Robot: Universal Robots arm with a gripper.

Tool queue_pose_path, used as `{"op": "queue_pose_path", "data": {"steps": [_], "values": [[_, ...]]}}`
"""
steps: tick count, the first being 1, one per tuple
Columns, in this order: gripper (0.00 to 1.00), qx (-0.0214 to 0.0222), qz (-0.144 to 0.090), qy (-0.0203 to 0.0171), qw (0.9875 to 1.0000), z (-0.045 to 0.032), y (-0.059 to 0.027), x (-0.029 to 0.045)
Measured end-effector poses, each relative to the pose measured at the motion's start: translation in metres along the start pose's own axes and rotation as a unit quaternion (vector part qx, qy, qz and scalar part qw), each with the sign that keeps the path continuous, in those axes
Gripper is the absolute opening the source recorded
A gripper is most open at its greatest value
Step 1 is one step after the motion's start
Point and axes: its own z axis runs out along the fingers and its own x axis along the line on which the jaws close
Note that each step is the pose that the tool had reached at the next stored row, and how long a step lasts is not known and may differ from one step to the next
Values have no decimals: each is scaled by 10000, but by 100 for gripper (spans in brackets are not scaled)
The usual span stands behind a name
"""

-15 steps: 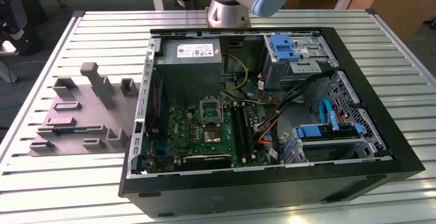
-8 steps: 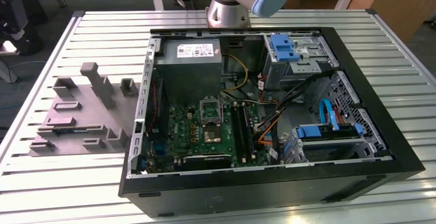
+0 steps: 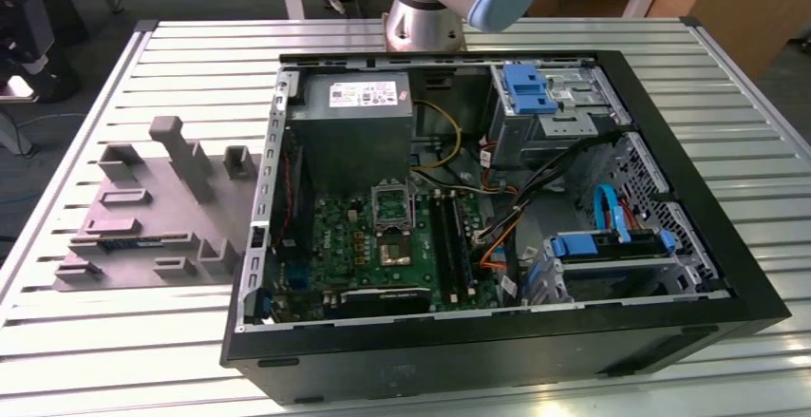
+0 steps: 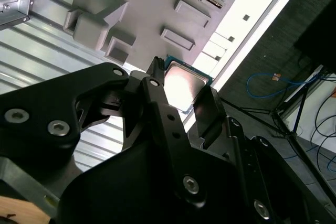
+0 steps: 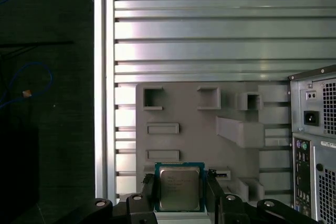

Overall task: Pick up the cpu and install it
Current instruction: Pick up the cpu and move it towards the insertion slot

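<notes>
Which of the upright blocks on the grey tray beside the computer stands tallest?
The slanted block, middle of the row of three on the grey tray; it rises well above the shorter blocks either side.

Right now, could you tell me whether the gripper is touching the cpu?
Touching: the first wrist view shows the gripper's fingers against the cpu's opposite edges, no gap.

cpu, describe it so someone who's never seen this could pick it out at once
Beside the open PC case lies a grey moulded tray. The gripper holds the cpu above it: a small flat square, silvery top, green rim, unlike the tray's plain grey blocks.
</notes>
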Motion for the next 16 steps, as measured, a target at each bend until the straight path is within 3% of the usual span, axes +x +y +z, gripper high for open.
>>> {"op": "queue_pose_path", "data": {"steps": [16], "values": [[47, 0, 0, 0, 10000, 1, 2, -69]]}}
